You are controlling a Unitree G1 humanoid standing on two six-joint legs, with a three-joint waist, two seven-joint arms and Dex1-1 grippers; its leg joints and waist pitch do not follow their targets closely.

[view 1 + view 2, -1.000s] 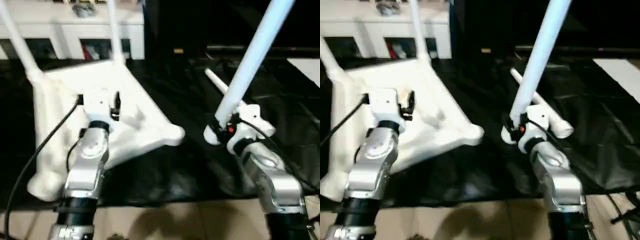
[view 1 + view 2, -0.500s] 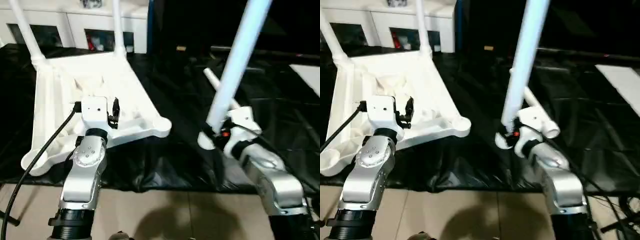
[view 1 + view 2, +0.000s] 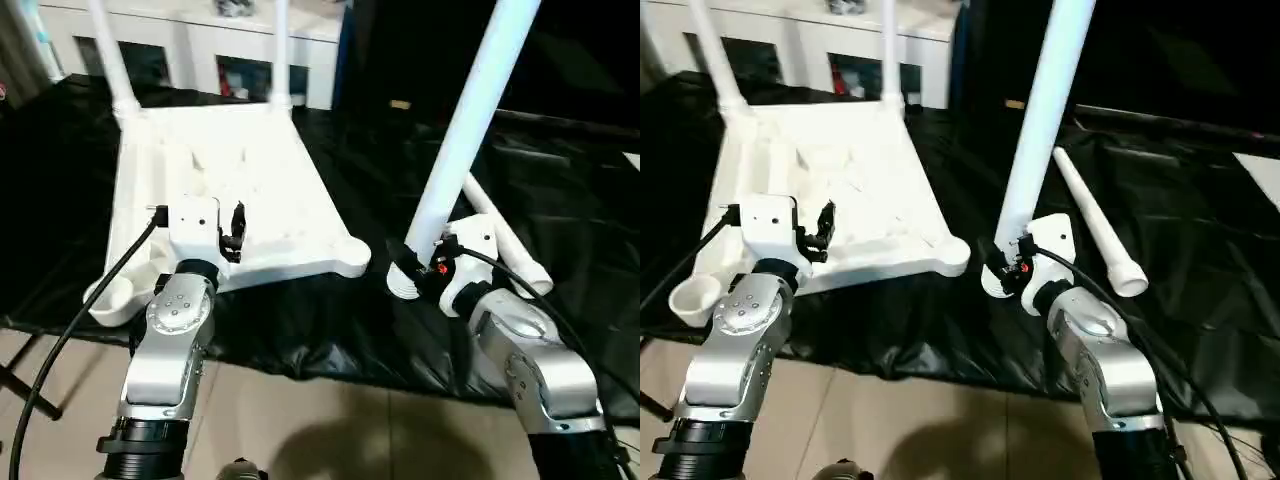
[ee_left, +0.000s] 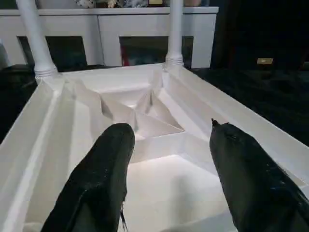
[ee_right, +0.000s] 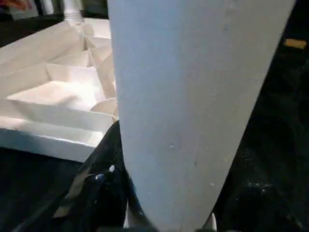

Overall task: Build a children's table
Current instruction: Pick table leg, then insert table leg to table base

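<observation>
White table (image 3: pixel 240 190) — unmarked; right pincer (image 3: pixel 412 268) grips leg (image 3: pixel 470 120).

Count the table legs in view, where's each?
4. Two stand fitted in the tabletop's far corners, one is held upright by the right gripper, one lies on the black sheet.

No readable text, label, brand, number or sign anywhere in view.
</observation>
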